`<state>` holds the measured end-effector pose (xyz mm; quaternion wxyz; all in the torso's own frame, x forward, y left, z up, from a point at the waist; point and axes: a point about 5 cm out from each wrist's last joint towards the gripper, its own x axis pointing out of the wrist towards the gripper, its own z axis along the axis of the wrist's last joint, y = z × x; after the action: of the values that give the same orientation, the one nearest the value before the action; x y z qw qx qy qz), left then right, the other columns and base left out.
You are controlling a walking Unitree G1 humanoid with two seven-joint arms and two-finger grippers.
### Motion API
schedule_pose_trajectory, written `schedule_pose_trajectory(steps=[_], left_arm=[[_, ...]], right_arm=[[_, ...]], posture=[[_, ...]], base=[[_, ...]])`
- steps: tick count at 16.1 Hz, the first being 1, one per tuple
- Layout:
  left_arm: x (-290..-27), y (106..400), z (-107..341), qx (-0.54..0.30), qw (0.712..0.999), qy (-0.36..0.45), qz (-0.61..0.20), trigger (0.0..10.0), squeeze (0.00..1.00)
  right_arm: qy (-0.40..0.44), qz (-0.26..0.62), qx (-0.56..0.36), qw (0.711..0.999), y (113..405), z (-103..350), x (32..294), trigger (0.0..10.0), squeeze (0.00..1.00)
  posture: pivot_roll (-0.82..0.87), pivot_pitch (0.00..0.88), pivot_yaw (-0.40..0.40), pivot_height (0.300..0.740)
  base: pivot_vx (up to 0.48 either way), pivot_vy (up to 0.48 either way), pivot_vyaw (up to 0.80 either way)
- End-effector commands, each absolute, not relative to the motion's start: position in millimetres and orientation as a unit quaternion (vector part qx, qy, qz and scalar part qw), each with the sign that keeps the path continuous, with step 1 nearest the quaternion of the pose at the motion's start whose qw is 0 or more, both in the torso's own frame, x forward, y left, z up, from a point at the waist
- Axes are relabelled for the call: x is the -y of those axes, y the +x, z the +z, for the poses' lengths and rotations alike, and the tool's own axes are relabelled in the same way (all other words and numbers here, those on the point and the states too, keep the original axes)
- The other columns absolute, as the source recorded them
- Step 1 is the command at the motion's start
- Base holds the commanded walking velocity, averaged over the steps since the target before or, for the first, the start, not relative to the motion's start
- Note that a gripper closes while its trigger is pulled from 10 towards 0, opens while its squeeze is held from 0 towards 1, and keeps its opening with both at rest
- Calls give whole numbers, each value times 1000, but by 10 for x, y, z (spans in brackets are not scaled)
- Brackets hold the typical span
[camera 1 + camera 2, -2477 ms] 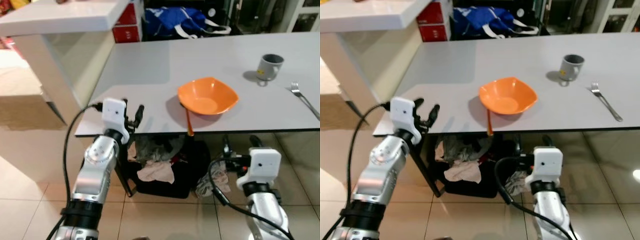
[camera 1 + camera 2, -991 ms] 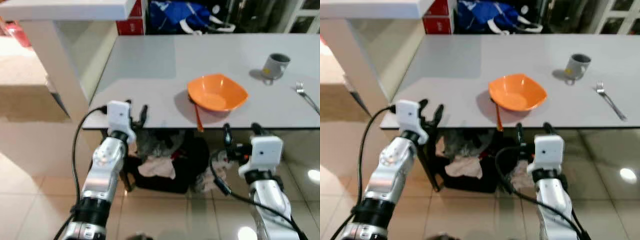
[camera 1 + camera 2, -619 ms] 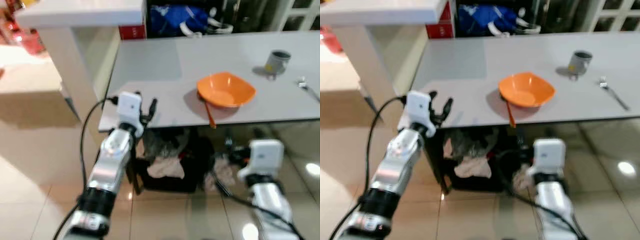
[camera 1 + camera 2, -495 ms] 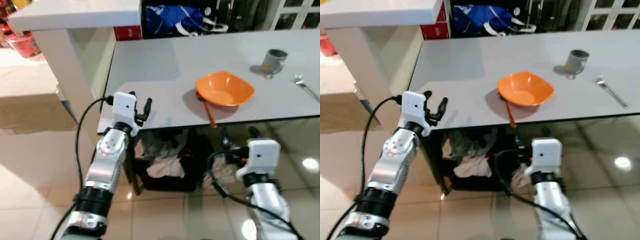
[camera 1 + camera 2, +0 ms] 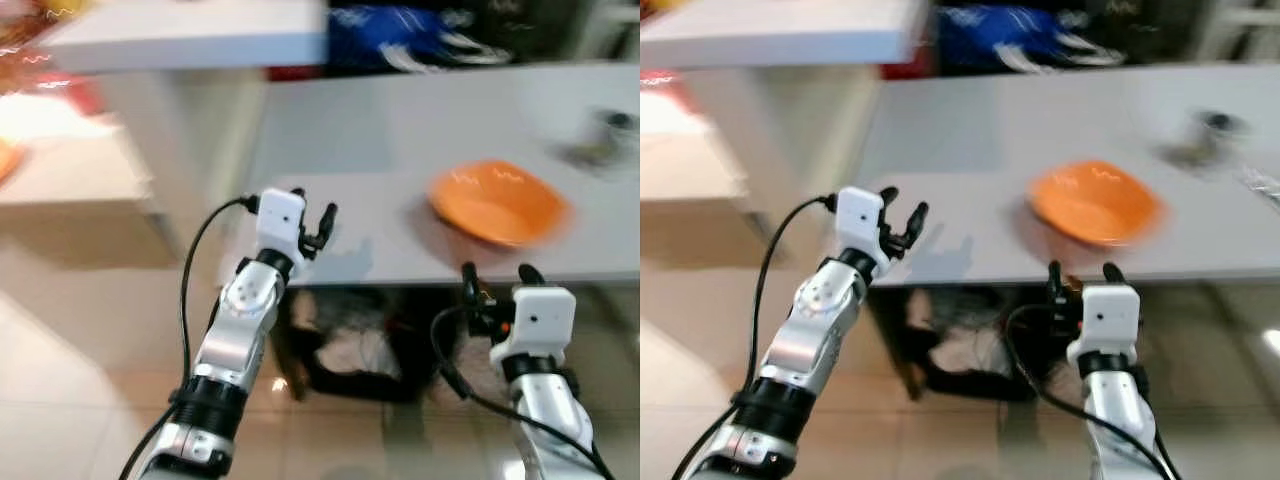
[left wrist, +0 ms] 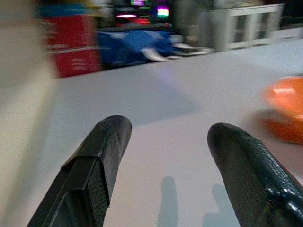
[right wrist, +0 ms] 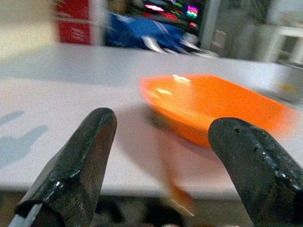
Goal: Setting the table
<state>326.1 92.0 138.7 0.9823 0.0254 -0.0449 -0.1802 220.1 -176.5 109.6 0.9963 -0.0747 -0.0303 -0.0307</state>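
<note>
While the head views are smeared with blur, I can make out my right gripper [image 5: 495,275] nearest me, low on the right, just short of the near edge of the grey table top [image 5: 400,150]; its two black fingers stand wide apart and hold nothing. Through the right wrist view the same fingers [image 7: 75,165] frame the shallow orange plastic bowl [image 7: 208,106], which sits on the table a little beyond them, with an orange handle [image 7: 173,177] poking out from under it past the table's near edge.

My left gripper [image 5: 312,218] is higher and further left, raised at the table's near left edge, its fingers also spread wide and empty; the left wrist view looks across bare grey table between them. The orange bowl [image 5: 498,202] rests near the front edge, right of the left gripper. Beyond it, towards the far right, a blurred grey cup [image 5: 1210,125] stands on the table. Under the table lies a dark heap of cloth [image 5: 350,350]. At the far side I see a blue bag [image 5: 410,25], and on the left a white counter [image 5: 190,45].
</note>
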Motion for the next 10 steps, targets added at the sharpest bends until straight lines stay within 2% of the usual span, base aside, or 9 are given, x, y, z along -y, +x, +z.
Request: schedule_pose_trajectory(steps=[1,5,10], left_arm=[[-1053,3281,1366,37,986,31,-162,10000,0],[-1072,3294,1378,42,986,39,-158,10000,0],[-1040,3295,1366,39,984,49,-164,10000,0]], right_arm=[[-69,-17,35,997,2208,1110,1683,10000,0],[-68,-14,33,997,2231,1096,1660,10000,0],[-69,-10,33,997,2265,1090,1654,10000,0]], posture=[[-43,0,85,740],[-38,0,84,740],[-36,0,86,740]], base=[[465,0,0],[468,0,0],[0,0,0]])
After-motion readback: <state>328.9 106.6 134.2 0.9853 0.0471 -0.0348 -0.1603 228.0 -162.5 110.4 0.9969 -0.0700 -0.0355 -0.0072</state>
